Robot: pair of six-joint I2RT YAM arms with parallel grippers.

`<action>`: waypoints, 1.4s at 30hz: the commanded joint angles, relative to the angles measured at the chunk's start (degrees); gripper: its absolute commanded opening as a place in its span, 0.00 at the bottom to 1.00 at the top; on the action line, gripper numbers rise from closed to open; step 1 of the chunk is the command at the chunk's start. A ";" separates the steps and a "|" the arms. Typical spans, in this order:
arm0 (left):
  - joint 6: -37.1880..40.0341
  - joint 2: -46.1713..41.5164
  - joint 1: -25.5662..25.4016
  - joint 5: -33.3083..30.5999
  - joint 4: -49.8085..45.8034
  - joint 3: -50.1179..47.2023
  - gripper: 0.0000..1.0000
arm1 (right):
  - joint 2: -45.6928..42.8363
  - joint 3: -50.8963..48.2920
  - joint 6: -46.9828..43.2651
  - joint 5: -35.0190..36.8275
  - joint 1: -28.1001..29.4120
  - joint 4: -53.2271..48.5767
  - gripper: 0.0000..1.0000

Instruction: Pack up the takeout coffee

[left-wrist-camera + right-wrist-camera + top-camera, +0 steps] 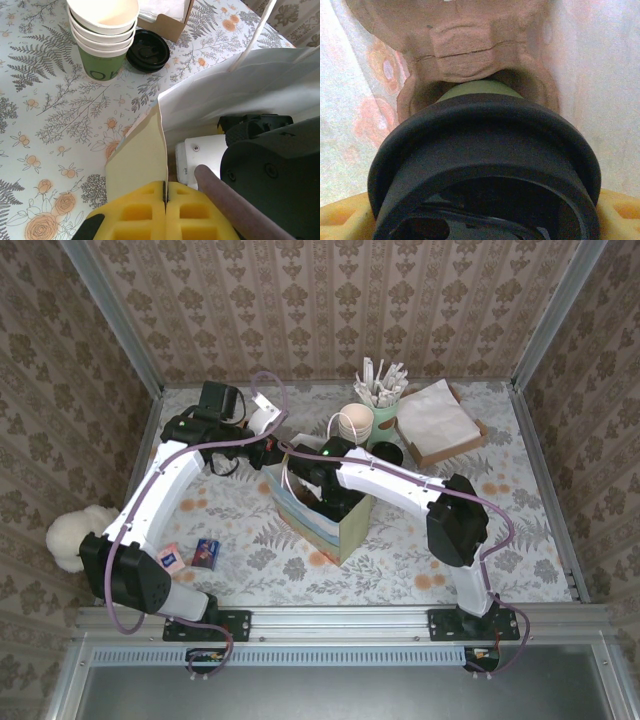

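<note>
Paper bag (335, 530) standing open-topped in the middle of the flowered table (240, 530), with both arms at it. Left hand (165, 210) is at the far-left corner of the bag's rim, its yellow fingers (135, 215) pressed flat together on the cream edge of the bag's wall. Right hand (480, 225) is down inside the bag, its yellow fingers (340, 220) set wide at either side of the coffee cup (480, 92), gripping it at the black lid. Cup stands upright inside the bag, long axis running top to bottom, lid toward the wrist camera and olive-green body pointing down into a round pocket of the brown pulp carrier tray (465, 45), which sits lower in the bag between its pale walls. Behind the bag, on the table, are a stack of cups (102, 35) and, just beside it, a loose black lid (147, 50)
</note>
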 commanded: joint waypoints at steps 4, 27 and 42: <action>-0.41 -0.19 -0.49 2.17 -0.18 -0.25 0.00 | -0.54 -1.22 -0.14 0.34 -0.31 2.84 0.55; -0.28 -0.37 -0.56 2.12 -0.17 -0.32 0.00 | -0.55 -5.23 0.08 0.67 -0.54 5.06 0.55; -0.33 -0.63 -0.56 2.07 -0.21 -0.24 0.00 | 0.38 -10.11 0.36 0.87 -0.82 6.87 0.54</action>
